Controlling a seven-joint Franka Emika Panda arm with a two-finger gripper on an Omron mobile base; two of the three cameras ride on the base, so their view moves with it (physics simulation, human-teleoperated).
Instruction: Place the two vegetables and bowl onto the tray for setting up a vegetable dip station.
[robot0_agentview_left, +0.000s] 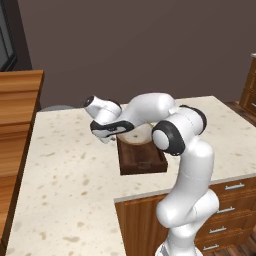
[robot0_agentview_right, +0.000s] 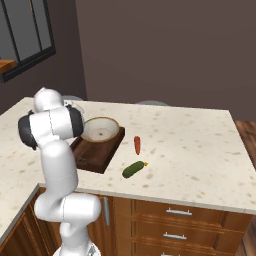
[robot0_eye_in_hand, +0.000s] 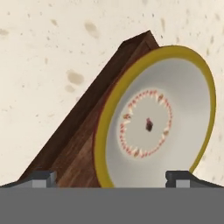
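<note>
Bowl (robot0_agentview_right: 100, 129) sits on the tray's (robot0_agentview_right: 92, 155) far end. Gripper (robot0_eye_in_hand: 113, 177) hovers above it, jaws spread wide, holding nothing. Chilli (robot0_agentview_right: 137, 145) and cucumber (robot0_agentview_right: 133, 169) lie on the counter (robot0_agentview_right: 200, 150) just right of the tray, apart from each other.

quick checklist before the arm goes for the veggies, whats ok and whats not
1. Bowl on tray: ok, it sits at the far end.
2. Pincer open and empty: ok, tips wide apart above the bowl.
3. Cucumber on tray: not ok, it lies on the counter beside the tray.
4. Red chilli on tray: not ok, also on the counter.
5. Tray room for both: ok, near half is bare.
</note>
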